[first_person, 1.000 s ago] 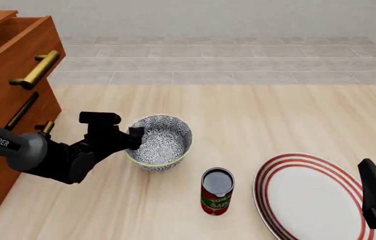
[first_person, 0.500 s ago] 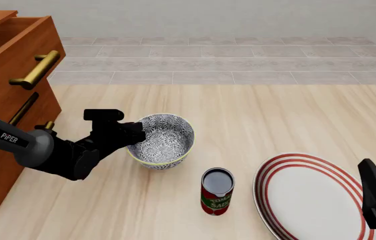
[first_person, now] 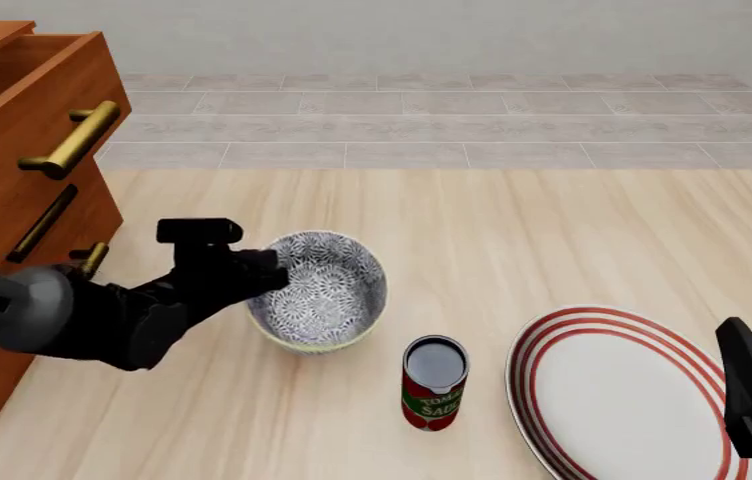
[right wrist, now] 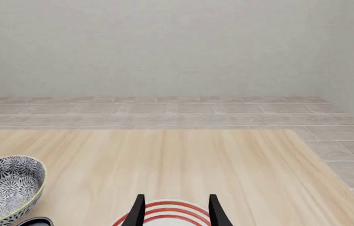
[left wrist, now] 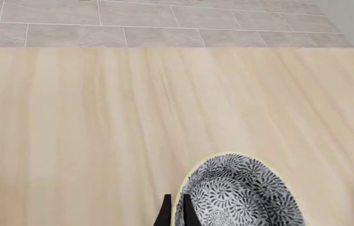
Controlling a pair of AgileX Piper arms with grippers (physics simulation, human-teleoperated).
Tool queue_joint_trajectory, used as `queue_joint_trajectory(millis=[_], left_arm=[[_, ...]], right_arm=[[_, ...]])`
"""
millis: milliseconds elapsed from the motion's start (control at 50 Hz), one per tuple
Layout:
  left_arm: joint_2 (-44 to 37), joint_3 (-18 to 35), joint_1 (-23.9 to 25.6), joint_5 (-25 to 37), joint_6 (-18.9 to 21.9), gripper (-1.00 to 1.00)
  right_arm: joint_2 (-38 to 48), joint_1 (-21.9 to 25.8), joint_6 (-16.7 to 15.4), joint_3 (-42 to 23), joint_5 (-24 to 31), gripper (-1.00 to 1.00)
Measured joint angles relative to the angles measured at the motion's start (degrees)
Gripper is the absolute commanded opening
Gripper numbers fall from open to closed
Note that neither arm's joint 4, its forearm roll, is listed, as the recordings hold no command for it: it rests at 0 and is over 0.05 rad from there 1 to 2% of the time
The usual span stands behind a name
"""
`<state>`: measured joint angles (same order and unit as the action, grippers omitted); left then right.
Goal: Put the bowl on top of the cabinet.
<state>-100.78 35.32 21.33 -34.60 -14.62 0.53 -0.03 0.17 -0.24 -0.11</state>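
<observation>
Left gripper [first_person: 267,270] reaches in from the left side of the bench [first_person: 550,230], its jaws closed onto the near-left rim of the bowl [first_person: 320,290]; in the left wrist view the two fingers [left wrist: 166,214] sit either side of the yellow-green rim, one outside, one inside, with the wall pinched between them. Bowl tilts, its opening turned toward the right and toward the camera in the front view, so the floral inside shows more than the outside. Whether its base touches the bench cannot be told from these views. Bowl lies near the middle-left of the bench, right of the cabinet [first_person: 16,200] and clear of it. Cabinet stands at the bench's left edge, reddish-brown, brass bar handle [first_person: 76,140] on the upper drawer, which stands pulled out. A tomato-sauce can [first_person: 434,383] stands upright just in front and to the right of the bowl, apart from it. Red-ringed white plate [first_person: 616,395] lies flat at the near right. Right gripper [right wrist: 174,212] hovers at the near-right edge over the plate, jaws parted wide with nothing between them; the right wrist view shows the plate's rim between the fingertips and the bowl off to one side.
</observation>
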Motion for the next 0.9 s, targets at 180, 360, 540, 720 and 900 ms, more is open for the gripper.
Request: queue_joint_trajectory(millis=[180,360,540,720,900], left_arm=[[4.29,-1.45,-0.06,2.50,0.27,-1.00],[7.89,-2.16,-0.06,4.74,0.12,-1.00],[11.73,-2.44,0.44,7.25,-0.27,-1.00],[15.82,-2.53,1.45,10.01,-0.97,-1.00],[20.15,-2.20,2.57,13.29,-1.84,-1.00]], right_arm=[[0.00,0.00,0.00,0.00,0.00,1.00],[0.01,0.00,0.00,0.00,0.00,1.00],[0.00,0.00,0.00,0.00,0.00,1.00],[0.00,0.00,0.00,0.00,0.00,1.00],[0.00,0.00,0.00,0.00,0.00,1.00]])
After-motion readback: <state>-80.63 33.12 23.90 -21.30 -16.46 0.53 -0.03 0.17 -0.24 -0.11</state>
